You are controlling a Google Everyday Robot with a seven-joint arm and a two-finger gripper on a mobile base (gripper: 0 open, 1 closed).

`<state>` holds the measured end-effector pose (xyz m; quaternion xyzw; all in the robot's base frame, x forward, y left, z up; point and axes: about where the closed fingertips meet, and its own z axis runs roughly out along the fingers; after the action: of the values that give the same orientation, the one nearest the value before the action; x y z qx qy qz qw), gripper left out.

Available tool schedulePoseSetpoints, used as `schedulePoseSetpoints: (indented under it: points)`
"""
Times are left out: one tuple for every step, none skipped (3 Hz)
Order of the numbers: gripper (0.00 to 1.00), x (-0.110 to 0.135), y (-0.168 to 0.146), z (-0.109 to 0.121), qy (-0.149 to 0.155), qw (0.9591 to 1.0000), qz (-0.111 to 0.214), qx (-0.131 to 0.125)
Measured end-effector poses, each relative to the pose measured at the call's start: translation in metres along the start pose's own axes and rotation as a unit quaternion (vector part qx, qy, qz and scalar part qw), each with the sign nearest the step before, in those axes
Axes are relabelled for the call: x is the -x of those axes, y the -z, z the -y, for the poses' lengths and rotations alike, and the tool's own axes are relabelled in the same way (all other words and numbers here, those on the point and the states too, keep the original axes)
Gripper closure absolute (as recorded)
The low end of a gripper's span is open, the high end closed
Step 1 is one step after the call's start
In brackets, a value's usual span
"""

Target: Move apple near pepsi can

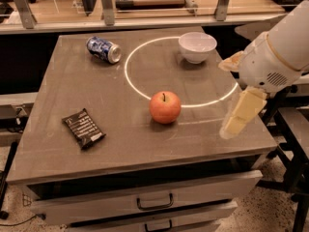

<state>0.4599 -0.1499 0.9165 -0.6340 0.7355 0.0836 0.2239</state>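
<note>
The orange-red apple (164,107) stands near the middle of the grey table (58,153), on the front edge of a white ring of light. The blue pepsi can (103,49) lies on its side at the back left, silver end toward the front right. My gripper (232,94) hangs over the table's right edge, to the right of the apple and apart from it. It is open and empty, with one cream finger (243,112) pointing down-left.
A white bowl (197,46) stands at the back right on the ring. A dark snack wrapper (83,128) lies at the front left. Drawers (154,202) sit below the table front. A shelf rail runs behind the table.
</note>
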Motion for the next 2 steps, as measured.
schedulePoseSetpoints:
  points:
    - [0.0, 0.016, -0.035, 0.008, 0.004, 0.9981, 0.058, 0.022]
    - [0.0, 0.039, -0.076, 0.013, 0.01, 0.9916, 0.121, 0.045]
